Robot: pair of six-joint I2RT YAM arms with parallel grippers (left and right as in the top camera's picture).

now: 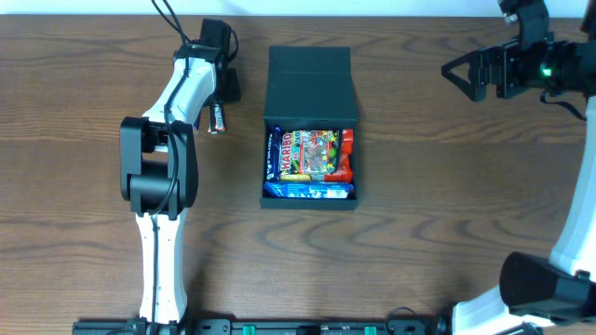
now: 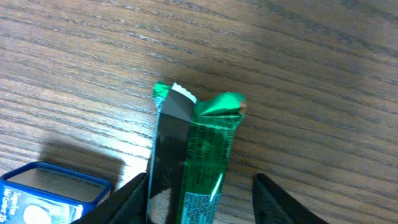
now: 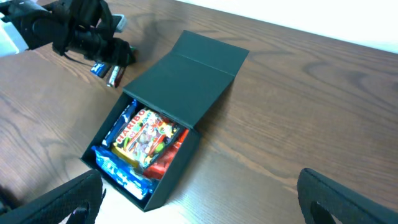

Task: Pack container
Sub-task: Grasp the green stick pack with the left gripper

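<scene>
The container [image 1: 307, 84] sat in the middle of the bench [image 1: 447, 214], its flap lid thrown back flat toward the far side. The tray at the near end was already crowded: a Haribo packet [image 1: 312, 151] on top, a red packet [image 1: 347, 154] along the right wall and blue packets [image 1: 307, 190] along the near and left walls.

I judged the box stiff card with a matte skin, so not slippery under the pads. With that load it would be heavier at the near end. The flap looked like the weak part, a thin panel on a fold, so I would not have lifted the box by it. The place to take hold was across the two long side walls of the tray, low down. For closing, the flap's free far edge could be caught and folded over toward the near side. The contents stood about level with the rim, so the lid might have needed a light press.

My left hand [image 2: 194, 190] was down just left of the box, half open and closing, with its jaws straddling a green and silver bar [image 2: 196, 143] that lay on the wood beside a blue packet [image 2: 50, 190]. There was a clear gap on one side. I could not tell whether the other finger was touching the foil. My right hand [image 1: 463, 76] hung at the far right, spread wide and grasping nothing.
</scene>
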